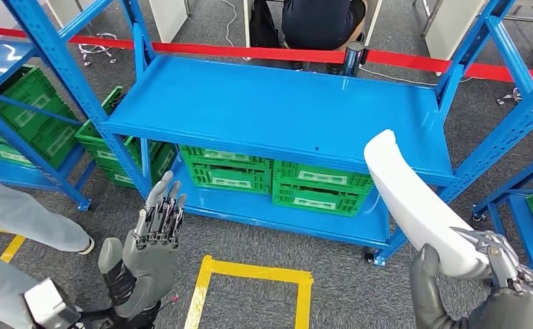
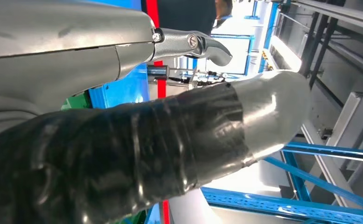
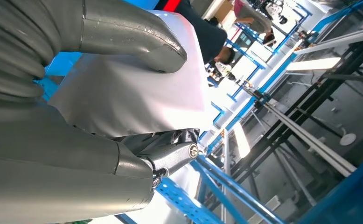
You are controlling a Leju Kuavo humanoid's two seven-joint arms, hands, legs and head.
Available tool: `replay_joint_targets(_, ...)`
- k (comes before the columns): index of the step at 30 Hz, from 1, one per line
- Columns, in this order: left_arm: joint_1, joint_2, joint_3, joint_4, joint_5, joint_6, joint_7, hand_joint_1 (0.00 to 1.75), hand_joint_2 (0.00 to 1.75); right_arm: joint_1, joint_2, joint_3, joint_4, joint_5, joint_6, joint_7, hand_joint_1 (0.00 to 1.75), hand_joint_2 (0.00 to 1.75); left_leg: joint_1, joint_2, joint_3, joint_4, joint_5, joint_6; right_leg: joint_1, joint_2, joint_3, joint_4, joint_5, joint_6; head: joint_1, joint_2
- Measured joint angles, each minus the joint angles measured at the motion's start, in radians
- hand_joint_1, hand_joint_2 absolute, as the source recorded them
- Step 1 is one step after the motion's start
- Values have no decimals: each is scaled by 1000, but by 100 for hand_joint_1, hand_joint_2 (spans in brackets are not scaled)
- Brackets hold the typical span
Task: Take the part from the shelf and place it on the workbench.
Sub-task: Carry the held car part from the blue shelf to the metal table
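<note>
The right robot hand (image 1: 500, 274) clamps the lower end of the part (image 1: 414, 199), a long, curved white panel that looks stiff, light and smooth enough to slip, so a grip nearer its middle would likely steady it. The left robot hand (image 1: 155, 236) holds nothing, fingers straight and together. Beyond both stands the blue shelf (image 1: 270, 103), its top bare, green crates (image 1: 277, 178) below.

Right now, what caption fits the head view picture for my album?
Robot's right hand holds a long white part beside the blue shelf; left hand empty.
</note>
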Motion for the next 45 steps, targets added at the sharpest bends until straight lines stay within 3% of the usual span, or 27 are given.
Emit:
replay_joint_targets(1, 0, 0, 0, 0, 1, -1, 0, 0, 0, -1, -1, 0, 0, -3, 0, -1, 175, 175, 2, 1, -4, -6, 8, 5, 0, 0, -9, 4, -6, 5, 2, 0)
replay_joint_targets(3, -1, -1, 1, 0, 5, -3, 0, 0, 0, -1, -5, 0, -1, -11, 0, -3, 175, 175, 5, 3, -17, -16, 26, 17, 2, 0, -38, 62, -65, 11, 13, 0)
replay_joint_targets(5, -1, -1, 2, 0, 8, -4, 0, 0, 0, -2, -8, 0, -1, -17, 0, -6, 175, 175, 2, 4, -36, -12, 40, 25, 2, 0, -74, 189, -154, 12, 29, 0)
replay_joint_targets(6, -1, -1, 3, 0, 9, -4, 0, 0, 0, -2, -9, 0, -1, -21, 0, -7, 175, 175, -1, 4, -49, -8, 46, 26, 3, 0, -86, 249, -178, 12, 35, 0)
replay_joint_targets(7, -1, -1, 4, 0, 10, -5, 0, 0, 0, -2, -10, 0, -1, -26, 0, -10, 175, 175, -3, 4, -63, -2, 52, 27, 3, 1, -88, 286, -180, 12, 40, 0)
replay_joint_targets(9, 0, -1, 6, 0, 11, -5, 0, 0, 0, -3, -12, -1, 0, -39, 0, -17, 175, 175, -6, 4, -88, 14, 59, 26, 5, 1, -43, 250, -133, 7, 47, 0)
replay_joint_targets(11, 0, -1, 8, 0, 11, -5, -1, 0, 0, -5, -13, -1, 0, -51, 0, -25, 175, 175, -7, 3, -106, 28, 63, 24, 7, 1, 31, 132, -95, 0, 52, 0)
replay_joint_targets(12, 0, -1, 9, 0, 11, -5, -1, 0, 0, -6, -13, -1, 0, -55, 0, -28, 175, 175, -8, 3, -113, 35, 65, 21, 10, 1, 66, 80, -93, -4, 54, 0)
replay_joint_targets(14, 0, -1, 10, -1, 11, -6, -1, 0, 0, -10, -15, -1, -1, -61, 0, -31, 175, 175, -10, 4, -126, 42, 74, 12, 14, 2, 95, 30, -107, -10, 55, 0)
replay_joint_targets(17, 0, -1, 12, -2, 11, -6, -2, 0, 0, -11, -16, -2, -1, -67, 0, -33, 175, 175, -11, 2, -144, 47, 93, -4, 12, 0, 91, 10, -100, -22, 55, 0)
replay_joint_targets(18, 0, -1, 14, -2, 11, -7, -2, 0, 0, -12, -16, -2, 0, -68, 0, -33, 175, 175, -12, 0, -155, 55, 85, -10, 9, -2, 85, 6, -93, -28, 54, 0)
replay_joint_targets(20, 1, 0, 18, -2, 11, -7, -2, 0, 0, -13, -16, -2, 0, -70, 0, -33, 175, 175, -6, -3, -188, 120, 24, -23, 4, -5, 68, 2, -75, -39, 41, 0)
replay_joint_targets(22, 2, 0, 21, -2, 11, -8, -2, 0, 0, -14, -16, -3, 1, -74, 0, -36, 175, 175, 6, -4, -221, 239, -59, -37, 6, -6, 44, 5, -59, -44, 28, 0)
replay_joint_targets(23, 2, 0, 23, -2, 11, -8, -2, 0, 0, -14, -17, -5, 3, -77, 0, -37, 175, 175, 10, -3, -222, 277, -71, -41, 6, -6, 30, 7, -49, -45, 24, 0)
replay_joint_targets(25, 3, 0, 25, -2, 11, -8, -2, 0, 0, -14, -17, -10, 5, -82, 0, -39, 175, 175, 14, -3, -187, 277, -41, -42, 7, -7, 0, 11, -28, -43, 17, 0)
replay_joint_targets(27, 2, 0, 26, -2, 11, -8, -2, 0, 0, -13, -17, -14, 6, -90, 0, -43, 175, 175, 14, -3, -91, 174, -8, -34, 7, -5, -27, 14, -6, -37, 7, 0)
replay_joint_targets(29, 1, 0, 27, -5, 11, -8, -3, 0, 0, -13, -18, -16, 5, -100, 0, -48, 175, 175, 10, -4, 6, 47, -26, -22, 8, -4, -40, 15, 13, -26, 3, 0)
replay_joint_targets(30, 0, 0, 27, -6, 11, -7, -3, 0, 0, -13, -18, -17, 5, -105, 0, -51, 175, 175, 7, -4, 28, 11, -37, -16, 8, -5, -41, 14, 22, -20, 3, 0)
replay_joint_targets(32, 3, -1, 27, -7, 11, -6, -4, 0, 0, -12, -19, -19, 5, -111, 0, -54, 175, 175, 4, -4, 17, -5, -27, -2, 7, -6, -45, 5, 42, -6, 5, 0)
replay_joint_targets(33, 4, -1, 27, -8, 10, -5, -4, 0, 0, -12, -19, -20, 5, -113, 0, -56, 175, 175, 4, -4, 8, -6, -16, 5, 5, -6, -53, 7, 36, 0, 6, 0)
replay_joint_targets(35, 6, -1, 27, -8, 9, -4, -5, 0, 0, -10, -20, -21, 5, -115, 0, -59, 175, 175, 7, -1, -20, -9, 10, 18, 4, -5, -81, 67, -42, 7, 16, 0)
replay_joint_targets(37, 7, -1, 27, -8, 6, -3, -6, 0, 0, -8, -21, -22, 5, -117, 0, -62, 175, 175, 4, 0, -46, -7, 37, 25, 5, -5, -109, 203, -156, 10, 32, 0)
replay_joint_targets(38, 8, -1, 27, -8, 4, -2, -6, 0, 0, -8, -21, -22, 5, -119, 0, -64, 175, 175, 1, 1, -59, -4, 49, 26, 6, -5, -114, 268, -183, 11, 38, 0)
replay_joint_targets(39, 9, -1, 27, -8, 2, -1, -6, 0, 0, -7, -21, -23, 5, -121, 0, -66, 175, 175, -2, 1, -73, -1, 60, 27, 7, -5, -112, 311, -186, 9, 43, 0)
replay_joint_targets(41, 9, -1, 27, -9, -3, 3, -6, 0, 0, -7, -21, -24, 5, -125, 0, -71, 175, 175, -7, 1, -105, 8, 78, 27, 11, -5, -65, 292, -140, 1, 49, 0)
replay_joint_targets(43, 9, -1, 27, -11, -5, 8, -6, 0, 0, -8, -21, -25, 5, -129, 0, -75, 175, 175, -12, 0, -130, 20, 91, 25, 21, -5, 44, 146, -106, -17, 54, 0)
replay_joint_targets(45, 9, -1, 27, -16, -7, 14, -6, 0, 0, -9, -21, -27, 5, -134, 0, -79, 175, 175, -15, 0, -146, 29, 107, 18, 29, -5, 126, 14, -116, -32, 54, 0)
